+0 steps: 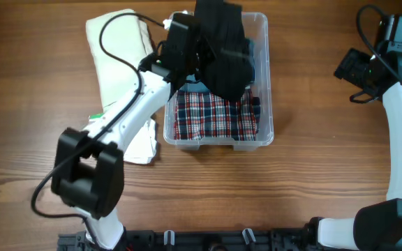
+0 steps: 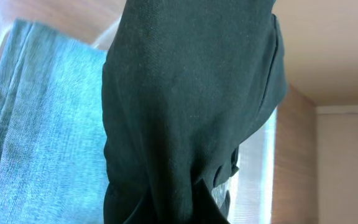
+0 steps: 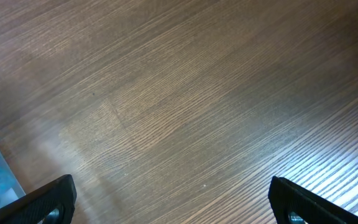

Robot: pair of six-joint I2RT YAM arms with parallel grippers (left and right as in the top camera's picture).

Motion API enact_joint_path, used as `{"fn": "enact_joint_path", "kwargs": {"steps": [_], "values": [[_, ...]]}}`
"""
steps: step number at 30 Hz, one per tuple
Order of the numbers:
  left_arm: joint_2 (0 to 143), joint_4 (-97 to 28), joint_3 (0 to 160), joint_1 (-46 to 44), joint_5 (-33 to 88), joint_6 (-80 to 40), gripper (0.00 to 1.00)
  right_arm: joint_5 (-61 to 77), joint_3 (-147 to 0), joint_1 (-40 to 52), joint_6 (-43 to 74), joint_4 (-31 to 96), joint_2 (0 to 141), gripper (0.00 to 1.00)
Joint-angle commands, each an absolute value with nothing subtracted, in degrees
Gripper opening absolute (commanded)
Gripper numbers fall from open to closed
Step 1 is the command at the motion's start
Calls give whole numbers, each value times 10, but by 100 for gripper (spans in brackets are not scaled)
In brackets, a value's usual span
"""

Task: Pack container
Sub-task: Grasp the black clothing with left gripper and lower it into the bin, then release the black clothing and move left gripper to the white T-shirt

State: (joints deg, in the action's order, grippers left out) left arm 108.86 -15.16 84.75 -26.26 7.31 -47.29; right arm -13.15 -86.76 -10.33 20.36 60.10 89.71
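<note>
**Overhead view: one black garment held above one clear bin**

The left gripper (image 1: 199, 47) has its fingers pressed together on a black garment (image 1: 225, 52). The fingers themselves are hidden: in the left wrist view the dark cloth fills the middle of the frame. The garment hangs in a bunched mass over the far half of the container (image 1: 266, 77), which stands at the upper centre of the frame on the wooden table (image 1: 33, 104).

There is one container, and two cloths can be seen inside it. A plaid cloth (image 1: 215, 118) in red, blue and white lies flat in its near half. A blue denim cloth (image 2: 42, 124) lies further back, mostly covered by the black garment.

Two pale cloths lie outside the bin. A cream folded cloth (image 1: 121, 52) is at the upper left, just beside the container. A white cloth (image 1: 142, 143) is partly under the left arm, beside the bin's lower left corner.

The right gripper (image 3: 179, 208) is at the right edge of the frame, well apart from the bin. Its fingers (image 3: 48, 202) are spread wide over bare wood, with nothing between them.
</note>
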Motion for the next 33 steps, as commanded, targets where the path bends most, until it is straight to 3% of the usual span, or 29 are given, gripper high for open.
{"fn": "enact_joint_path", "kwargs": {"steps": [1, 6, 7, 9, 12, 16, 27, 33], "values": [[1112, -143, 854, -266, 70, -485, 4, -137, -873, -102, 210, 600, 896, 100], [1130, -145, 854, -266, 69, -463, 4, -137, -873, -102, 210, 600, 896, 100], [1130, -147, 854, -266, 65, -442, 9, -137, -873, -102, 210, 600, 896, 100], [1130, -158, 854, -266, 51, -400, 42, -137, -873, -102, 211, 600, 896, 100], [1130, -180, 854, -266, 21, -329, 63, -137, -873, -102, 210, 600, 896, 100], [1129, -201, 854, -266, -15, -272, 67, -137, -873, -102, 210, 600, 896, 100], [1021, -232, 855, -266, -96, -212, 67, -137, -873, -102, 210, 600, 896, 100], [900, -452, 855, -223, -141, -212, 82, -137, -873, -102, 210, 600, 896, 100]]}}
